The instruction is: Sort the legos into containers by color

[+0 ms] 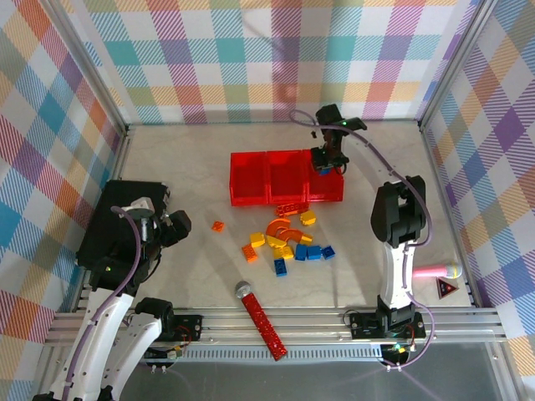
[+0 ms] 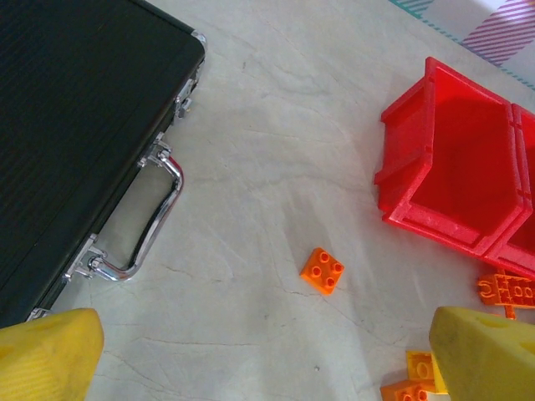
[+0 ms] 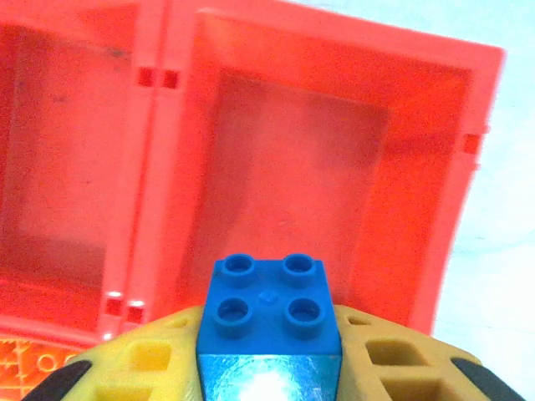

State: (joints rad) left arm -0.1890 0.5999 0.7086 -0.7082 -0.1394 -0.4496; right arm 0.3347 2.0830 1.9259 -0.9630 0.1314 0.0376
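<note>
Right tool: the right tool (image 1: 326, 164) (image 3: 269, 355) is pinched shut on a small blue four-stud plastic brick (image 3: 269, 305), studs up, wedged between its two yellow fingers (image 3: 393, 359)
Blue brick's place: held above the rightmost bin, and the wrist view shows that bin's floor bare just beyond the brick
Bins: the row of three translucent red rectangular plastic bins (image 1: 269, 177) (image 3: 435, 217) sits mid-worktop with its right end under the right tool
Left tool: the left tool (image 1: 170, 227) (image 2: 267, 368) is spread wide and grips nothing, high over the pale marbled worktop (image 1: 192, 167)
Nearest brick to left tool: a small orange four-stud brick (image 1: 218, 226) (image 2: 323, 271) lies alone on the worktop ahead of the open fingers, apart from both
Loose pile: the loose orange, yellow and blue plastic bricks (image 1: 288, 242) lie clustered just in front of the bins, between the two arms
Case: a large black case with a chrome handle (image 1: 113, 225) (image 2: 75, 125) lies beside the left tool, on its left
Stick: a long red studded stick with a grey round end (image 1: 263, 322) lies near the front rail
</note>
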